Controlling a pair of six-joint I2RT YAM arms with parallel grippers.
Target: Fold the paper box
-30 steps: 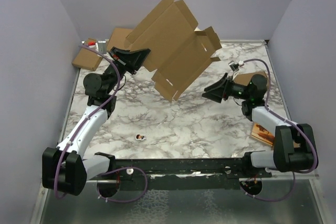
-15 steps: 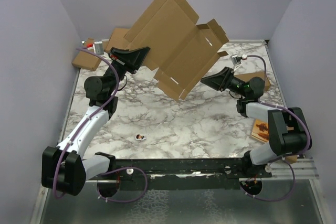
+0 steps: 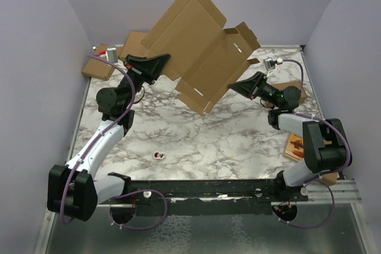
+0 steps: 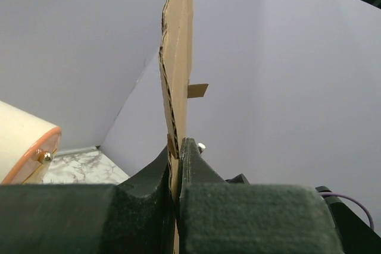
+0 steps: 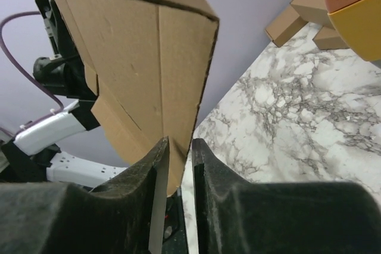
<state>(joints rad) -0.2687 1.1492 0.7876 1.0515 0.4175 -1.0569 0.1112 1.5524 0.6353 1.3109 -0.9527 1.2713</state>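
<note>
paper box (image 3: 202,46): matt brown cardboard | table (image 3: 196,135): smooth marble-look

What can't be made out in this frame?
- Whether the right gripper will grip the paper box: right wrist view, pads still closing on the flap.
- Small dark-and-white object: top view, too small to identify.
- Orange-brown item: top view, right arm covers part.

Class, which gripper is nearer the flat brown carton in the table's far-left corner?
Left. The left gripper, clamped on the paper box, sits just right of the carton; the right gripper is at the box's opposite edge, much farther off.
</note>
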